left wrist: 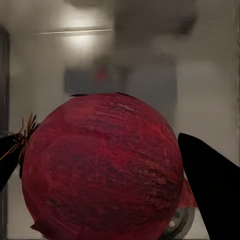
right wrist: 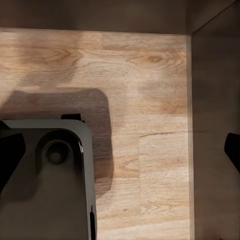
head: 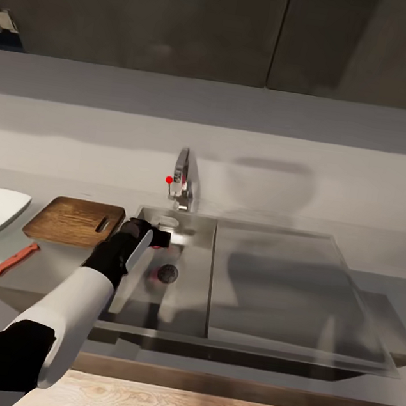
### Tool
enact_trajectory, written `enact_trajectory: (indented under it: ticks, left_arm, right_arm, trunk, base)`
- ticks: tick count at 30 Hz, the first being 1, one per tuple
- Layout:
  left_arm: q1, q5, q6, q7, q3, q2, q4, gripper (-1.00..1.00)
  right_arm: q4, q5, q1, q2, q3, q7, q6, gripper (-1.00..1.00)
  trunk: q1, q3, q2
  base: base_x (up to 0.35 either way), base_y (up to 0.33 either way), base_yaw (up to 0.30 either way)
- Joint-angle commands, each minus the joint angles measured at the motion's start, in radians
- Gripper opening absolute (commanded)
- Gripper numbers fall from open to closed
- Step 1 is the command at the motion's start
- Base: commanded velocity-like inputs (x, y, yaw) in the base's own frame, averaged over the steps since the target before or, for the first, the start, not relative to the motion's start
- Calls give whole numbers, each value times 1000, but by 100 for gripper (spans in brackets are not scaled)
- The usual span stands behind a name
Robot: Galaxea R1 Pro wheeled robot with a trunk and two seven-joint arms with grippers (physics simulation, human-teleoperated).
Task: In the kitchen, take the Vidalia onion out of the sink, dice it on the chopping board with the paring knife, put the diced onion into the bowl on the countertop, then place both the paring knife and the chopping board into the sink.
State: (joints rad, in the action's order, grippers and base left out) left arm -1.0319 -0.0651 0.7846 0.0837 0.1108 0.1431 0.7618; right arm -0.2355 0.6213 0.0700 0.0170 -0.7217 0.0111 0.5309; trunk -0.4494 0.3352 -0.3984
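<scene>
Left gripper (left wrist: 107, 165) down in the sink (head: 190, 292).
Its spread fingers flank the Vidalia onion (left wrist: 102, 170), seemingly not yet clamped; right gripper's (right wrist: 120, 150) fingers parted.

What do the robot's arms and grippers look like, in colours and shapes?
The left arm has a smooth white rounded forearm shell, black at the elbow and black at the wrist. The left gripper is black with a pale flat panel. Both wrist views show dark, pointed gripper fingers.
</scene>
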Motion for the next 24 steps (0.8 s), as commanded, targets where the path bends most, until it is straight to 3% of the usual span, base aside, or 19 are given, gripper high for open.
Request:
enact_trajectory:
  ticks: [1,6,7,8,15,19,24]
  left_arm:
    - [0,-7,27,8,3,0,25,-100]
    - [29,-7,118,7,4,-2,187,-100]
    - [88,-7,156,7,4,-2,309,-100]
    - [122,-7,173,7,5,-3,372,-100]
    - [289,-7,210,5,30,-22,667,-100]
    - [326,-7,214,5,34,-24,741,-100]
    - [335,-7,217,5,35,-25,772,-100]
  right_arm:
    - [1,9,1,0,-8,1,4,100]
    - [1,9,1,0,-8,1,4,100]
    - [1,9,1,0,-8,1,4,100]
    - [1,9,1,0,-8,1,4,100]
    - [1,9,1,0,-8,1,4,100]
    - [1,9,1,0,-8,1,4,100]
    - [1,9,1,-1,-8,1,4,100]
  trunk:
    - [-1,0,-2]
    - [-1,-8,-2]
    - [-1,-10,-2]
    - [-1,-11,-2]
    - [-1,-22,-2]
    - [-1,-29,-2]
    - [-1,-37,-2]
  base:
    - [0,0,0]
    - [0,0,0]
    - [0,0,0]
    - [0,0,0]
    - [0,0,0]
    - [0,92,0]
    - [0,273,0]
